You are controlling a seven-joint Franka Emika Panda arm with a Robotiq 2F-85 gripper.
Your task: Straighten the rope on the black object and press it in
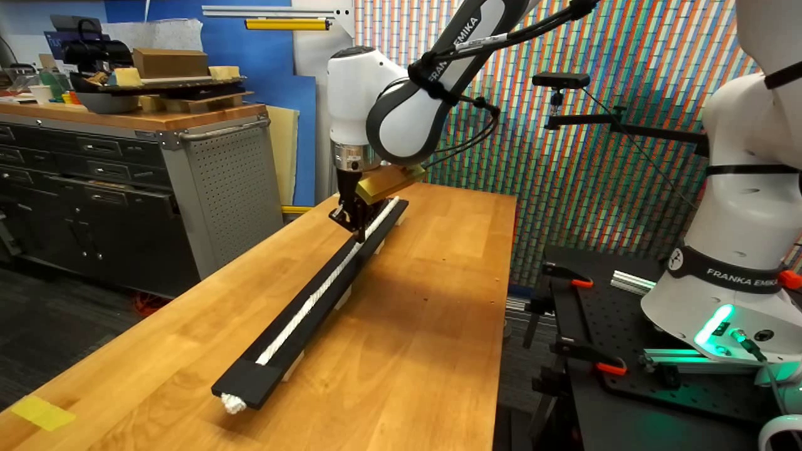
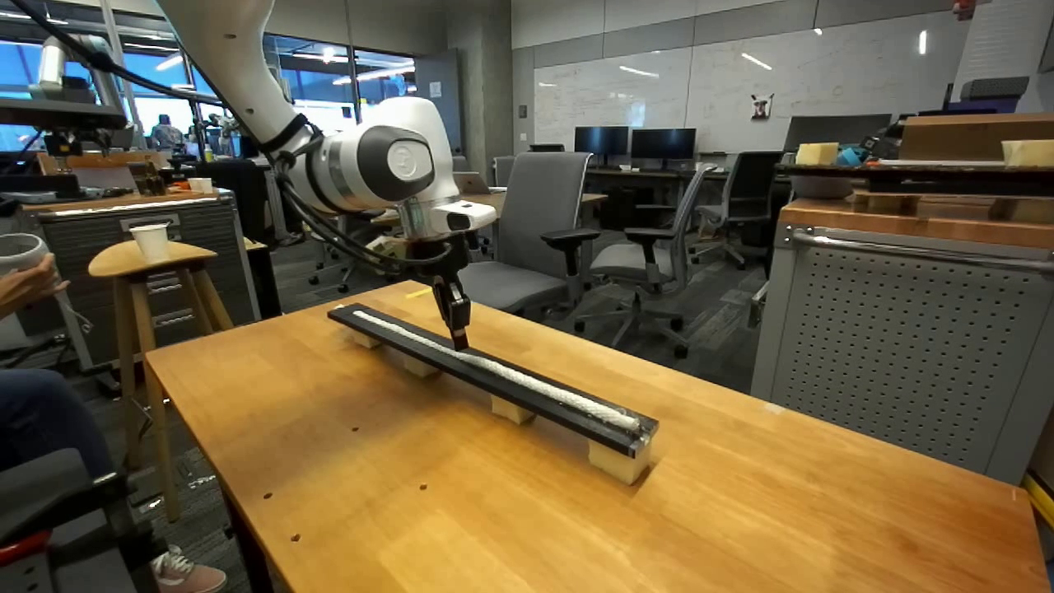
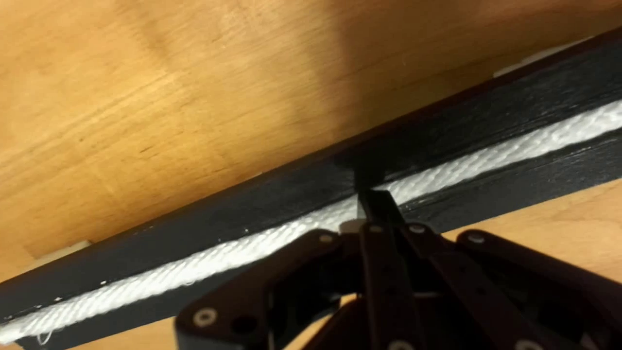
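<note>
The rope (image 3: 233,253), white and braided, runs in a nearly straight line along the groove of the black object (image 3: 194,228). In both exterior views this long black bar (image 1: 257,377) lies lengthwise on the table, with the rope (image 2: 560,392) showing along its top. A frayed white rope end (image 1: 233,403) pokes out beneath the bar's near end. My gripper (image 3: 371,197) points down at the rope around mid-bar, its fingertips together and nothing between them. The tips cover a short piece of rope; whether they touch it I cannot tell. How deep the rope sits is unclear.
Several pale blocks (image 2: 619,461) hold the bar above the wooden table (image 2: 494,511). Yellow tape (image 1: 42,412) marks a table corner. Beyond the table stand a grey cabinet (image 2: 906,346) and office chairs (image 2: 535,214). A person's hand (image 2: 33,284) holds a cup at the side.
</note>
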